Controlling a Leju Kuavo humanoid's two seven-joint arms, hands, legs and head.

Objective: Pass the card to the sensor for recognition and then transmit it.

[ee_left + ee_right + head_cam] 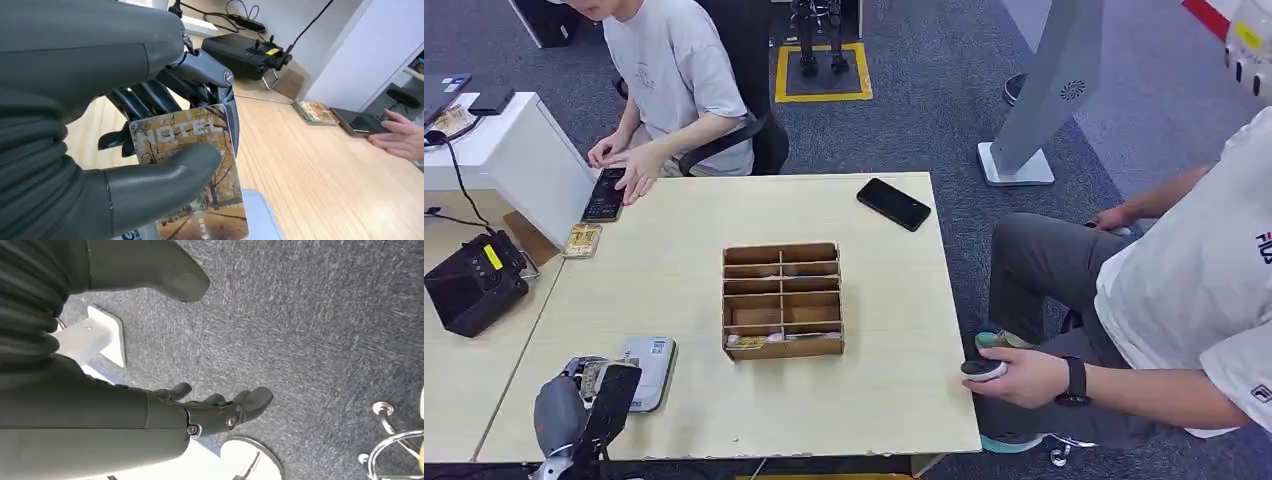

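Holding one card, left hand; one sensor.

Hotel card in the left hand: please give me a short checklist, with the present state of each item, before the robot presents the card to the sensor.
1. Hotel card held by left hand: ok, thumb in front, dark fingers behind.
2. Card over the white sensor pad: ok, it hangs just above the pad.
3. Card touching the pad: cannot tell.
4. Wooden divider box clear of the hand: ok, it stands apart.
5. Right hand free: ok, hanging over the carpet with nothing in it.
6. Seated person's hand ready to receive: not ok, it holds a small round object.
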